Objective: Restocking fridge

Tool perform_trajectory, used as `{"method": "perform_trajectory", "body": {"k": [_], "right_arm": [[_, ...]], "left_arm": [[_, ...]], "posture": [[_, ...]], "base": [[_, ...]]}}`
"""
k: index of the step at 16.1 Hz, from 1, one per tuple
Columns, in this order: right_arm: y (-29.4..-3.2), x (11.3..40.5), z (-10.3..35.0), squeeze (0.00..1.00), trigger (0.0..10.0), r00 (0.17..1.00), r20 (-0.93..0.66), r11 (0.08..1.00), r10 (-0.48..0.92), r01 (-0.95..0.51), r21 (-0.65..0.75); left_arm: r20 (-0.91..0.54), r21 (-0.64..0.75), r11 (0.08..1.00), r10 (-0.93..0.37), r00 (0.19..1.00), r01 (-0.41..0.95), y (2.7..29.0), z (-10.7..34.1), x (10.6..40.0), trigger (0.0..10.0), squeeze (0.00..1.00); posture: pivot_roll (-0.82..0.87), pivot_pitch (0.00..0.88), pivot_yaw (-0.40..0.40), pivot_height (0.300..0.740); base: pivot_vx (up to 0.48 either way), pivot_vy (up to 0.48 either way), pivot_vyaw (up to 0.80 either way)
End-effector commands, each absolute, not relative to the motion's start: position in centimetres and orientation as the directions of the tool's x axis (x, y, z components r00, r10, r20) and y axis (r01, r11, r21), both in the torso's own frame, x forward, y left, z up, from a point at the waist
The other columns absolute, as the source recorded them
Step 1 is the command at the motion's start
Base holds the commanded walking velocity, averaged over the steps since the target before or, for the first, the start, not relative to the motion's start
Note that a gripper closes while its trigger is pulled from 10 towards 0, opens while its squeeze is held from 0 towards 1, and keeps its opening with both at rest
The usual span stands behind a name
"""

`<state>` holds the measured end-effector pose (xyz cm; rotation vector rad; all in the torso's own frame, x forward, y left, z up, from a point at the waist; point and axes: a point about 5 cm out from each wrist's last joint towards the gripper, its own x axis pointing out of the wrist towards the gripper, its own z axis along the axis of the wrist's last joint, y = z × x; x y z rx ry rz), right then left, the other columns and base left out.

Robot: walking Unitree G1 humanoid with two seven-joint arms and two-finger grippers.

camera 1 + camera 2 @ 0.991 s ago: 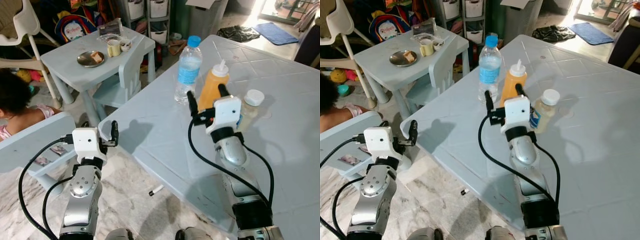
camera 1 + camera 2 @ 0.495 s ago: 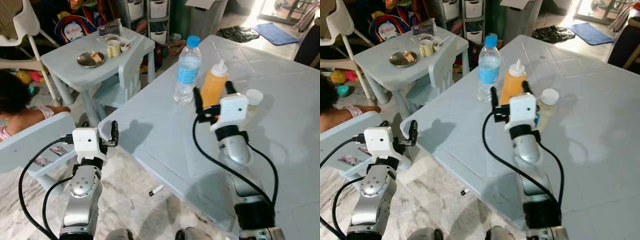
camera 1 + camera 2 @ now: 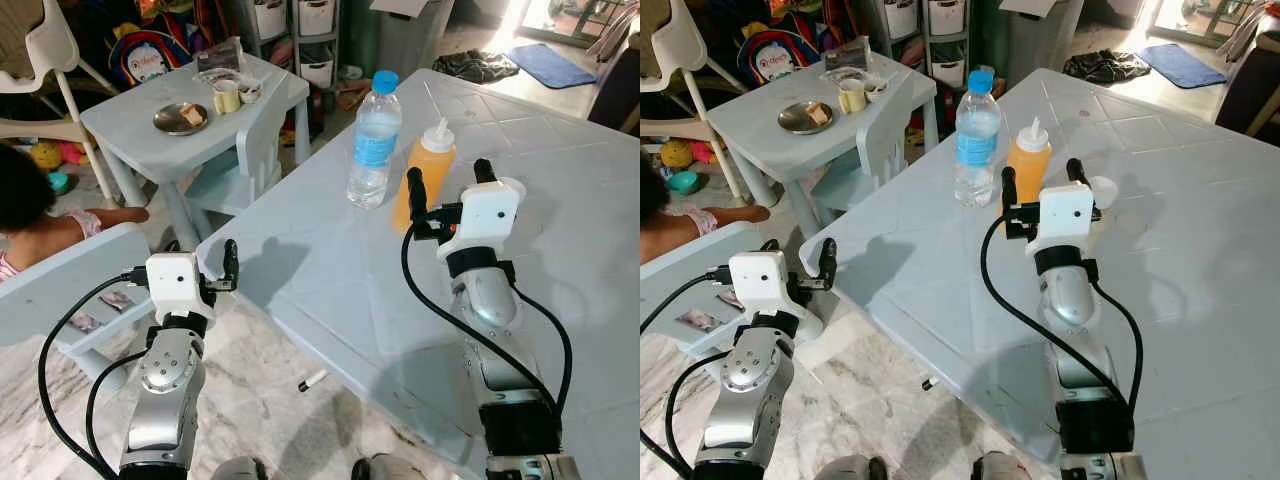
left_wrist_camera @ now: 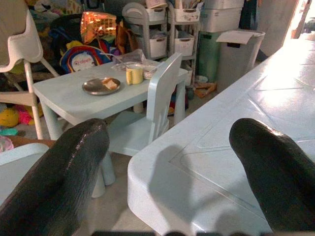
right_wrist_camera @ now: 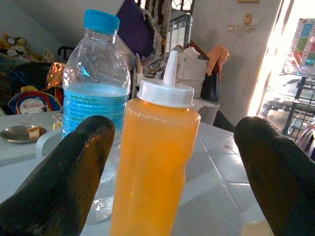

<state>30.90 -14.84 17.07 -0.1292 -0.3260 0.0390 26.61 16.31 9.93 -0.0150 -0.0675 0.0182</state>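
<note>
Sauce bottle, orange with a white nozzle cap, stands upright at centre of the left eye frame on the large pale desk, and it is the thing the coming grasp turns on. Its long axis is vertical. The right hand hovers just beside it, toward the right of the frame, with both black fingers spread wide and holding nothing. In the right wrist view the bottle sits in the gap between the two fingers, closer to the one on the left of that frame, so the hand looks roughly lined up but a little off centre. My reading is that a short push forward, with a slight sideways correction, would put the bottle between the fingers

A water bottle with a blue cap stands just left of the sauce bottle in the left eye frame, close enough that the nearer finger could knock it. A small white-capped jar is partly hidden behind the wrist

The left hand, at lower left of the frame, is open and empty, off the desk's edge and well apart from the bottles, so the right arm is clearly the nearer one
</note>
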Motion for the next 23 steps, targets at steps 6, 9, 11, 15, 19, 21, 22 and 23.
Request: {"method": "perform_trajectory", "body": {"k": [6, 9, 11, 15, 19, 21, 22, 23], "right_arm": [[-15.4, 33.1, 17.6, 0.00, 10.0, 0.955, 0.295, 0.996, 0.031, -0.005, -0.091], [-14.5, 33.7, 17.0, 0.00, 10.0, 0.959, 0.271, 0.994, 0.081, -0.058, -0.093], [-14.3, 33.8, 16.9, 0.00, 10.0, 0.959, 0.268, 0.994, 0.091, -0.070, -0.086], [-14.1, 34.1, 16.6, 0.00, 10.0, 0.962, 0.250, 0.991, 0.115, -0.095, -0.090], [-14.2, 34.8, 16.0, 0.00, 10.0, 0.970, 0.210, 0.990, 0.125, -0.106, -0.098], [-14.3, 35.2, 16.2, 0.00, 10.0, 0.969, 0.209, 0.988, 0.129, -0.109, -0.105], [-14.4, 35.5, 16.5, 0.00, 10.0, 0.967, 0.215, 0.987, 0.136, -0.115, -0.108], [-14.4, 35.8, 16.8, 0.00, 10.0, 0.964, 0.224, 0.986, 0.144, -0.121, -0.113]], "left_arm": [[0.046, 0.002, 1.000, 0.016, 0.999, -0.016, 16.7, 9.7, 26.5, 10.0, 0.00], [0.046, 0.005, 1.000, 0.021, 0.999, -0.021, 16.8, 9.8, 26.3, 10.0, 0.00], [0.045, 0.008, 1.000, 0.025, 0.999, -0.025, 17.0, 9.8, 26.2, 10.0, 0.00], [0.043, 0.012, 1.000, 0.025, 0.999, -0.025, 17.0, 9.9, 26.2, 10.0, 0.00], [0.038, 0.012, 1.000, 0.019, 0.999, -0.020, 16.9, 9.9, 26.1, 10.0, 0.00], [0.038, 0.013, 1.000, 0.021, 0.999, -0.022, 16.9, 9.9, 26.1, 10.0, 0.00], [0.038, 0.014, 1.000, 0.023, 0.999, -0.023, 16.9, 9.9, 26.1, 10.0, 0.00], [0.038, 0.014, 1.000, 0.024, 0.999, -0.024, 16.9, 9.9, 26.1, 10.0, 0.00]], "posture": [[-0.03, 0.082, 0.038, 0.740], [-0.02, 0.086, 0.040, 0.740], [-0.02, 0.088, 0.041, 0.740], [-0.01, 0.094, 0.044, 0.740], [-0.01, 0.099, 0.044, 0.740], [-0.01, 0.099, 0.043, 0.740], [0.00, 0.098, 0.042, 0.740], [0.00, 0.097, 0.041, 0.740]], "base": [[0.000, 0.000, 0.00], [0.000, 0.000, 0.00], [0.000, 0.000, 0.00], [0.000, 0.000, 0.00], [0.000, 0.000, 0.00], [0.000, 0.000, 0.00], [0.000, 0.000, 0.00], [0.000, 0.000, 0.00]]}}
